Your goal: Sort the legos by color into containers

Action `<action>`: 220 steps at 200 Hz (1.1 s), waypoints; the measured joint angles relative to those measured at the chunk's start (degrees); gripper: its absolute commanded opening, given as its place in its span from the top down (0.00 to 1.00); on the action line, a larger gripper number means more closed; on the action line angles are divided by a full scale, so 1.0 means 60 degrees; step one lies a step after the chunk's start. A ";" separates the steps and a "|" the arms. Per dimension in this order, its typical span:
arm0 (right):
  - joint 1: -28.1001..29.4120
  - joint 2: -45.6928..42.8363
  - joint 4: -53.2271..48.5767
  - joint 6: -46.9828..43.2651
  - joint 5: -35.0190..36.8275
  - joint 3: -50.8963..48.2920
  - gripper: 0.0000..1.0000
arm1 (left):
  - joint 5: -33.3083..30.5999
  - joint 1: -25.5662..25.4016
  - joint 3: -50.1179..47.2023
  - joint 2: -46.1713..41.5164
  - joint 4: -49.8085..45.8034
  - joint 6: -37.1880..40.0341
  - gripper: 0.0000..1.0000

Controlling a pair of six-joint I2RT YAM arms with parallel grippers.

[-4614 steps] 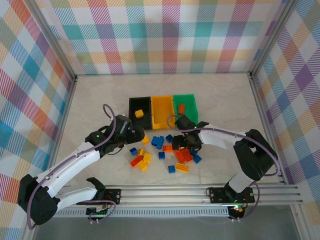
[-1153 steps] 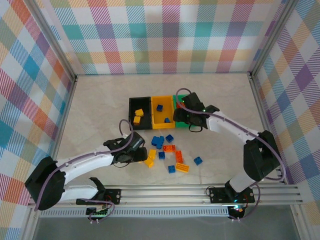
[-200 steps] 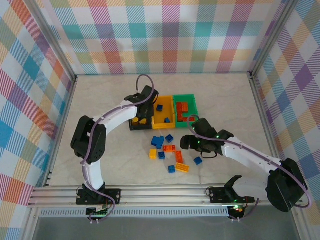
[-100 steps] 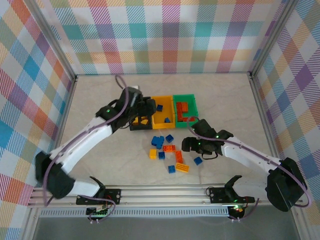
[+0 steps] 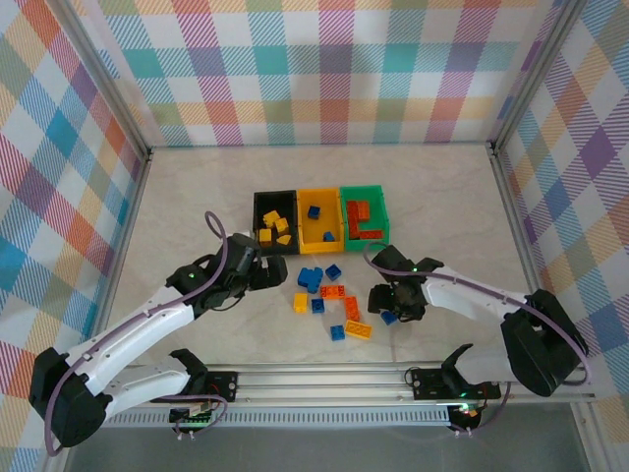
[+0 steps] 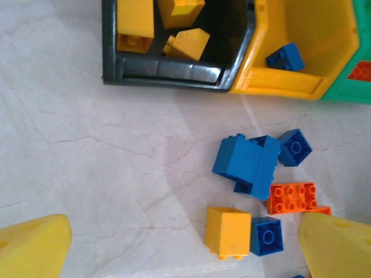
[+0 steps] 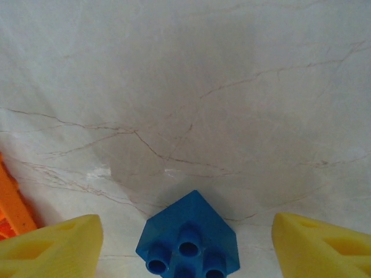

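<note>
Three bins stand in a row: black (image 5: 257, 228) with yellow legos, yellow-orange (image 5: 303, 224) with blue ones, green (image 5: 378, 212) with orange-red ones. Several loose legos lie in front of them. My left gripper (image 5: 267, 273) hovers open just left of the pile. In its wrist view the gripper (image 6: 185, 255) frames a yellow brick (image 6: 228, 231) and a small blue brick (image 6: 267, 236) touching it. My right gripper (image 5: 389, 303) is low over a lone blue brick (image 5: 389, 316). Its wrist view has that brick (image 7: 188, 240) between the open gripper (image 7: 185, 249), with a gap on each side.
A blue cluster (image 6: 246, 162) and an orange-red plate (image 6: 291, 197) lie to the right of the left gripper. An orange-red brick (image 7: 11, 202) sits just left of the right gripper. More bricks (image 5: 352, 329) lie nearer the front rail (image 5: 324, 379).
The left arm has pulled back from over the black bin and hovers beside the pile. The right gripper has shifted slightly toward the lone blue brick.
</note>
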 measured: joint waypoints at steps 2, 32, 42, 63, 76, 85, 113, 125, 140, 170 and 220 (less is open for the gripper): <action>0.0029 0.0040 0.0015 0.0018 0.0000 0.0000 0.29 | 0.0000 0.0000 -0.0004 0.0000 -0.0007 0.0000 0.00; 0.0430 0.0659 -0.0025 0.0208 0.0248 0.0095 0.42 | -0.0055 0.0000 -0.0015 0.0047 -0.0025 -0.0106 0.00; 0.0535 0.0776 -0.0127 0.0313 0.0423 0.0178 0.45 | -0.0076 0.0000 -0.0015 0.0076 -0.0025 -0.0149 0.00; 0.0783 0.0936 -0.0178 0.0561 0.0616 0.0313 0.52 | -0.0135 0.0000 -0.0015 0.0124 -0.0040 -0.0171 0.00; 0.0892 0.0947 -0.0171 0.0696 0.0699 0.0324 0.55 | -0.0186 0.0000 -0.0015 0.0135 -0.0091 -0.0168 0.00; 0.0914 0.0925 -0.0175 0.0750 0.0718 0.0324 0.57 | -0.0237 0.0000 -0.0015 0.0135 -0.0160 -0.0164 0.00; 0.0994 0.0714 -0.0146 0.0827 0.0707 0.0357 0.59 | -0.0459 0.0000 -0.0022 -0.0011 -0.0295 -0.0160 0.00; 0.1020 0.0495 -0.0193 0.0805 0.0743 0.0503 0.60 | -0.0579 0.0000 -0.0098 -0.0353 -0.0295 -0.0157 0.00; 0.1020 0.0277 -0.0313 0.0627 0.0845 0.1038 0.60 | -0.0761 0.0000 -0.0215 -0.0896 -0.0368 -0.0157 0.00; 0.1020 0.0619 -0.0142 -0.0102 0.0958 0.3118 0.59 | -0.1151 0.0000 -0.0590 -0.1661 -0.0492 -0.0240 0.00; 0.0834 0.4033 0.0845 -0.1093 0.0994 0.7144 0.57 | -0.1253 0.0000 -0.1253 -0.2157 -0.0535 -0.0426 0.00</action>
